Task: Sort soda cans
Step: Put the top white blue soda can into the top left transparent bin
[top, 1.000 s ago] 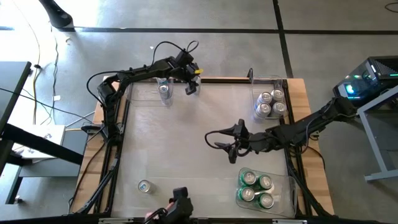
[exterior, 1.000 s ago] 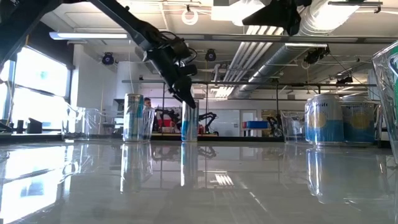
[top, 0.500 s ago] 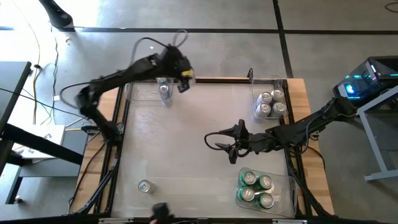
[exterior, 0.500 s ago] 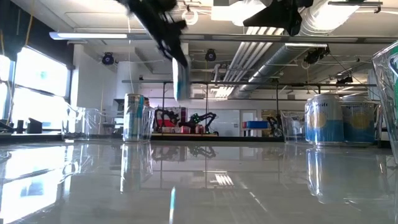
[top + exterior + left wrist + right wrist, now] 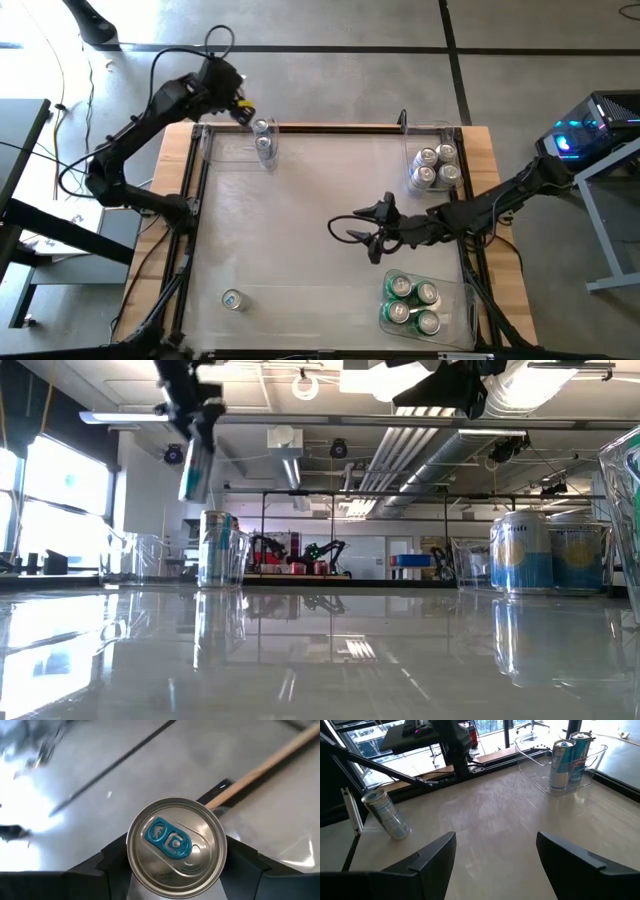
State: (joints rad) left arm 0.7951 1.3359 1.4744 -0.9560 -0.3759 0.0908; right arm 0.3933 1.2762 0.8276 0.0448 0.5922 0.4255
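Standing by the worktop [image 5: 300, 240] and it looks like the sort is mostly done but not finished. Far left corner: the left tool [image 5: 243, 108] is up in the air over the clear bin [image 5: 225, 148] there, clamped around a silver can with a blue tab [image 5: 175, 847], and that bin already has two cans standing in it [image 5: 264, 145]. So that's a drop-off in progress, I'd guess. Near the front left edge there's one stray can [image 5: 231, 299] sitting alone on the worktop, which I'd say is the last one left to pick. Moving to the middle, the right tool [image 5: 372, 238] hangs well above the surface with its fingers spread wide and nothing between them. On the right, the far bin [image 5: 408, 135] holds four silver-blue cans [image 5: 434, 167] and the near bin [image 5: 468, 305] holds four green ones [image 5: 412, 303], both look settled. Hard to make out: the colour of the stray can's body from above, and whether the carried can is fully over the bin or just beside its rim. The low view only shows it tilted and blurry.
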